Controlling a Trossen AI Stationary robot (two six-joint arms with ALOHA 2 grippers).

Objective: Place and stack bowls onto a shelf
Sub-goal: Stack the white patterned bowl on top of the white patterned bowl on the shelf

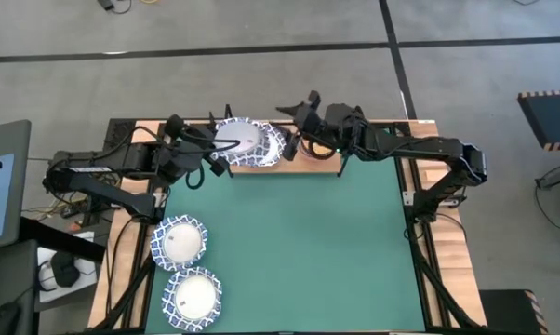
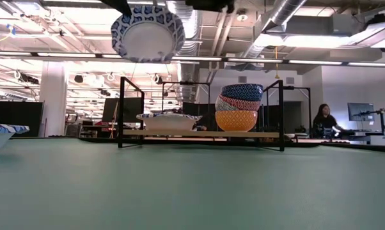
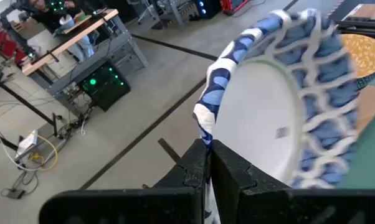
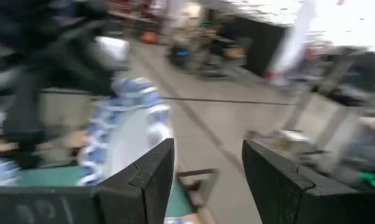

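Looking down from the high view, you've got the left gripper [image 1: 217,149] at top centre-left of frame, clamped on the rim of a large white bowl w/ blue lattice rim, the held bowl [image 1: 235,142], which hangs over the left end of the shelf [image 1: 322,158]; a second lattice bowl [image 1: 273,144] sits just beside it on the board. The right gripper [image 1: 294,110] is at top centre, just right of those bowls, fingers spread, nothing in them. Two more lattice bowls, the near pair [image 1: 180,240], sit lower left at the green mat's [image 1: 299,251] edge, touching or nearly so. Low view: the held bowl [image 2: 148,34] is upper left, tilted, underside toward you, clear above the shelf [image 2: 202,133]; the shelf runs across mid-frame w/ the lattice bowl [image 2: 169,121] on its left part and a stack of small bowls [image 2: 238,107] on its right, orange-yellow at the bottom. A person [image 2: 323,121] sits far right in the room behind. Left wrist view: fingers [image 3: 195,169] pinched tight on the held bowl's [image 3: 262,118] rim, bowl on edge. Right wrist view: fingers [image 4: 153,171] wide apart, empty; the held bowl [image 4: 122,134] shows blurred at left.
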